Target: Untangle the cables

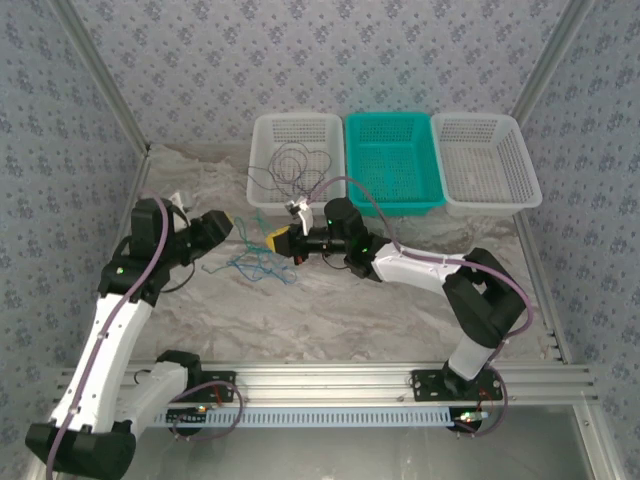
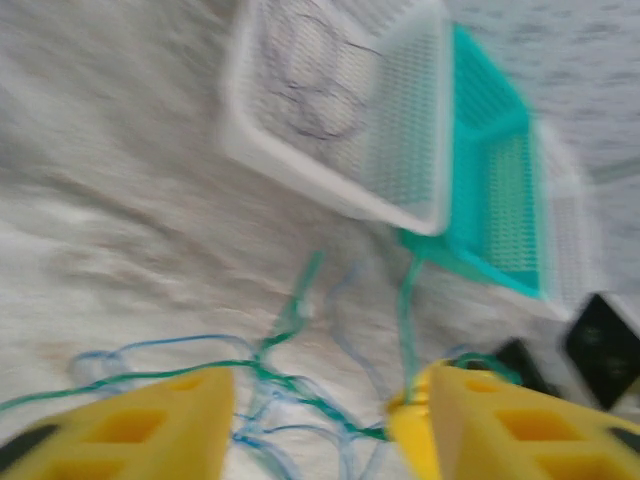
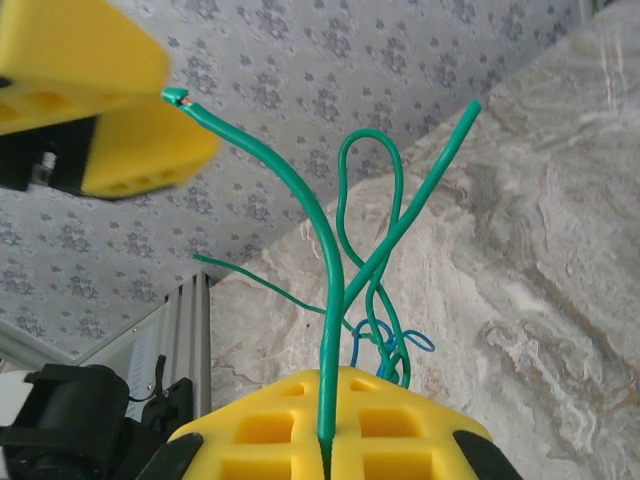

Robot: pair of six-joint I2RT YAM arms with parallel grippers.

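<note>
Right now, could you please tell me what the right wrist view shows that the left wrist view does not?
Right wrist adds: the right pincer shut on the green cable, whose end rises free. Left wrist adds: the open left pincer, a white basket holding the dark cable, and a teal basket beside it. Both: green and blue cable tangled on the table.

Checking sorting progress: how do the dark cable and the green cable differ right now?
The dark cable lies looped in the left white basket; the green cable is outside it, above the table. Nothing grips the dark cable; the shut right claw pinches the green cable. Both are thin and floppy.
</note>
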